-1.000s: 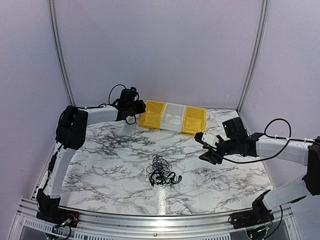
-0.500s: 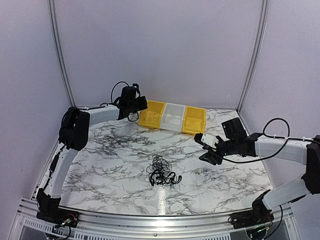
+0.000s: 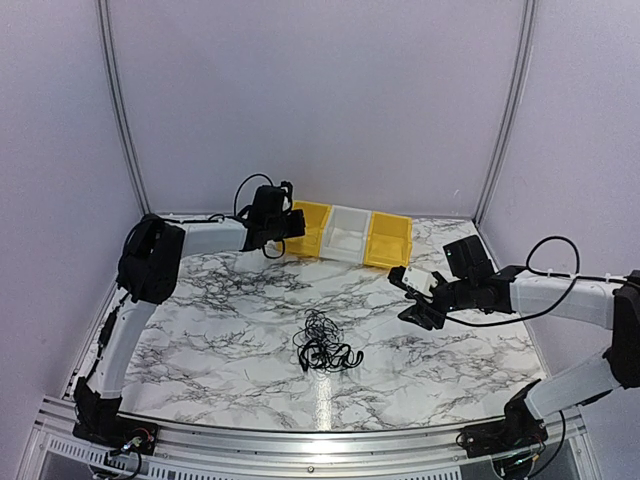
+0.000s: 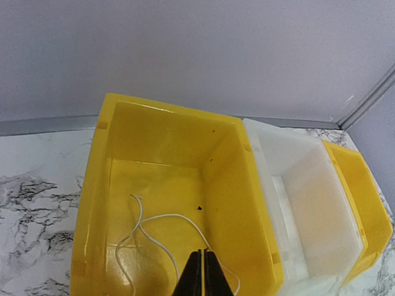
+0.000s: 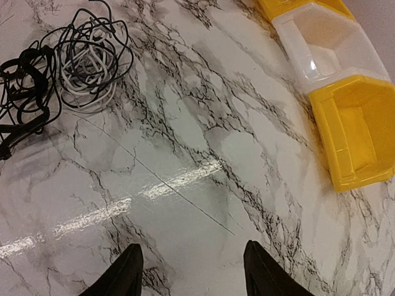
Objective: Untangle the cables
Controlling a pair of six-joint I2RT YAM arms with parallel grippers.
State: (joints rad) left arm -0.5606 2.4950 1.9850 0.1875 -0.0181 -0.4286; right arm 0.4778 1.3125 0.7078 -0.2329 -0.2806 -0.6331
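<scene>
Cable tangle point(image 3: 322, 345) is seen lying mid-table point(image 3: 220, 320): mostly black strands, with a whitish coil mixed in. One white wire point(image 4: 162, 217) is seen loose on the floor of the left yellow bin point(image 4: 166, 108). Left gripper point(image 4: 199, 271) is held above that bin with its fingers pressed fully together. The wire runs behind the tips, and is not pinched. Right gripper point(image 5: 191, 265) is held over bare table, well apart from the tangle, fingers spread wide, nothing gripped. White bin point(image 3: 347, 235) and right yellow bin point(image 3: 388, 240) are lined up beside the first.
</scene>
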